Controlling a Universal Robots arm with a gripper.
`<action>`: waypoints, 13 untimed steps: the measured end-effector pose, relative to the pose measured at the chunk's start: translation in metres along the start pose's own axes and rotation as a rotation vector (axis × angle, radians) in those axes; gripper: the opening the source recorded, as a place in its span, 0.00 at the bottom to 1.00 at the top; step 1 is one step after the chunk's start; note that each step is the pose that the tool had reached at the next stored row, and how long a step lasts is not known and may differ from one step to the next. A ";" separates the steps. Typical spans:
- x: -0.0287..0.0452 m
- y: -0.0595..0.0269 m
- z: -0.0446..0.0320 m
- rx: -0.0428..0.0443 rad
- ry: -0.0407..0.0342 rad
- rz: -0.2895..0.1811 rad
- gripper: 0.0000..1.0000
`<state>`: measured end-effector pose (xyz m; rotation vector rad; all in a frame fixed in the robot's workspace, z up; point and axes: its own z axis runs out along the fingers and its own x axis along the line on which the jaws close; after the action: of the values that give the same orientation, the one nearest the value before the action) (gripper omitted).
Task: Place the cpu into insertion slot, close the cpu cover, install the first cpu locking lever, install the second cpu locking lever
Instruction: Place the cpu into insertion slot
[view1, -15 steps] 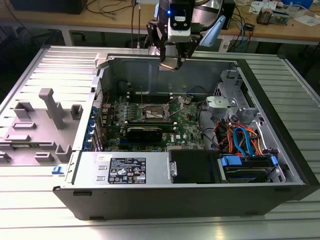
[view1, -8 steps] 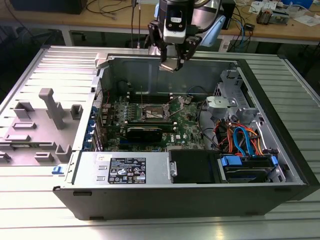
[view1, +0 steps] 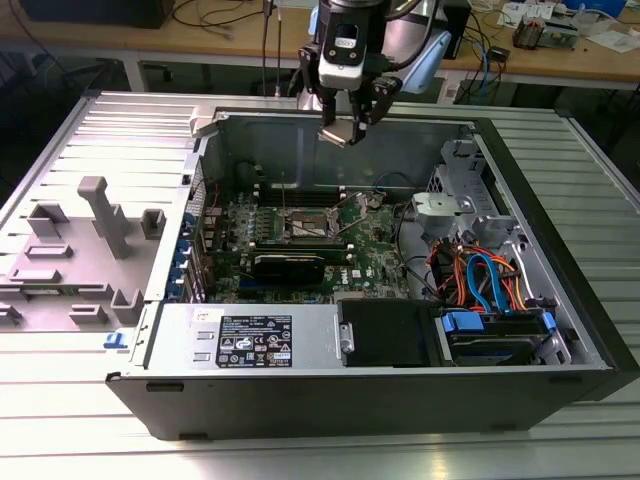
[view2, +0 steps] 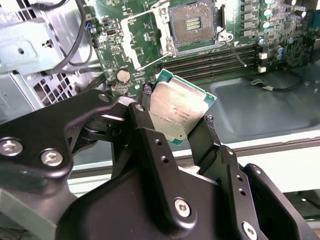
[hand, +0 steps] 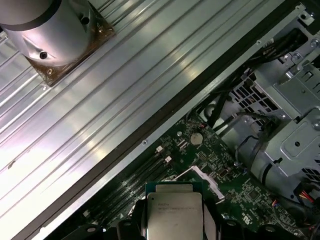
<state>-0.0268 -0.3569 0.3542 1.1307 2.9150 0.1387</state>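
The chip (view2: 177, 112), a flat square with a dull silver-grey metal lid on a green rim, is gripped at two opposite edges by the black, bolted fingers (view2: 150, 145) of the tool (view1: 344, 128). It is held tilted in the air over the open computer case (view1: 560, 380), well clear of the board. Lower in the case the socket (view2: 192, 24) is seen uncovered, a dark pin field inside a shiny metal rim, with the thin windowed cover plate (view2: 131, 45) swung open beside it. Parts of the chip's edges are hidden behind the fingers, and the case is borne by a ribbed metal counter (view1: 300, 450).
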 end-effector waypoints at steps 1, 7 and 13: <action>0.0000 0.0000 0.0002 0.0000 -0.0006 0.006 0.54; 0.0000 -0.0001 0.0004 -0.0002 -0.0011 0.014 0.54; 0.0000 0.0000 0.0004 -0.0002 -0.0011 0.014 0.54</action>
<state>-0.0268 -0.3570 0.3538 1.1514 2.9065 0.1384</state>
